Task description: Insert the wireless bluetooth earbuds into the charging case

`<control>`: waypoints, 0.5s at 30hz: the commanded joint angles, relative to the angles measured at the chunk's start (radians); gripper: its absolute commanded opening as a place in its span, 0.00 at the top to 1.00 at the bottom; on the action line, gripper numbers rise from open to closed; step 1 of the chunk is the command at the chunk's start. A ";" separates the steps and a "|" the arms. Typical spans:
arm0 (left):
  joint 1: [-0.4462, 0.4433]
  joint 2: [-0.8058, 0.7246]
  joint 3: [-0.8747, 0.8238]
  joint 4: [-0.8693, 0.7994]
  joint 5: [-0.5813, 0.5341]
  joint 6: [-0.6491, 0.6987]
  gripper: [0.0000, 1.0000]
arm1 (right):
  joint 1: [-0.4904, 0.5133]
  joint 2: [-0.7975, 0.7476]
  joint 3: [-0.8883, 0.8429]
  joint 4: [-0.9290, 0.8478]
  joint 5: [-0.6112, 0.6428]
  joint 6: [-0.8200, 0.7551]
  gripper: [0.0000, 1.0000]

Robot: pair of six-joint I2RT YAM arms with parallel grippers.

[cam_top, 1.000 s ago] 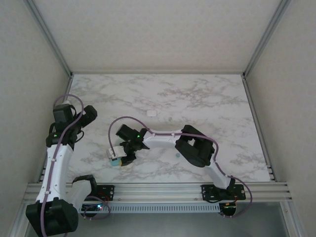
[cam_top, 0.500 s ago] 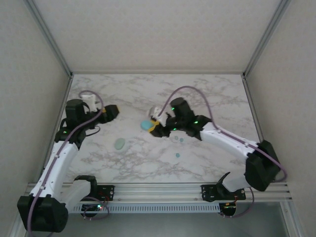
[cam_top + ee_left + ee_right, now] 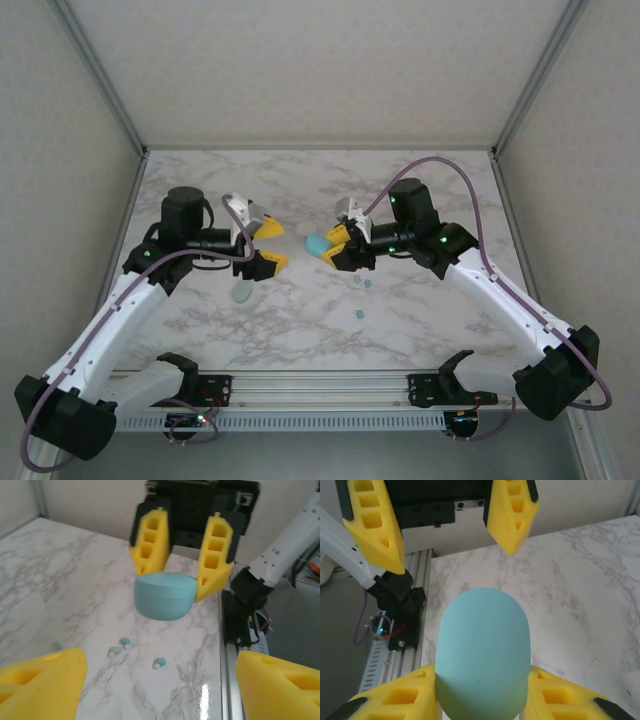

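Note:
My right gripper (image 3: 336, 250) is shut on a teal-blue oval charging case (image 3: 318, 244), held closed in the air above the table's middle. In the right wrist view the case (image 3: 482, 645) sits between my yellow fingers (image 3: 395, 700). My left gripper (image 3: 266, 246) faces it from the left, open and holding nothing. In the left wrist view the held case (image 3: 165, 595) hangs ahead of my spread fingertips (image 3: 42, 685). Three tiny earbuds lie on the marble below: two close together (image 3: 362, 282) and one nearer the front (image 3: 359, 316). The left wrist view shows them as a blue earbud (image 3: 124, 641), a greenish earbud (image 3: 114, 651) and another blue earbud (image 3: 159, 663).
A pale green oval case (image 3: 242, 292) lies on the marble table (image 3: 430, 190) just below my left gripper. Frame posts and walls close in the left and right sides. The metal rail (image 3: 320, 385) runs along the near edge.
My left gripper swung right to face the right gripper, and its jaws narrowed a little. The right gripper moved well up, right and back with the teal case.

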 commanded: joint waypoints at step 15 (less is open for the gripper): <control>-0.115 0.059 0.026 0.122 -0.087 -0.091 0.27 | 0.009 0.003 0.023 0.106 -0.036 -0.026 0.66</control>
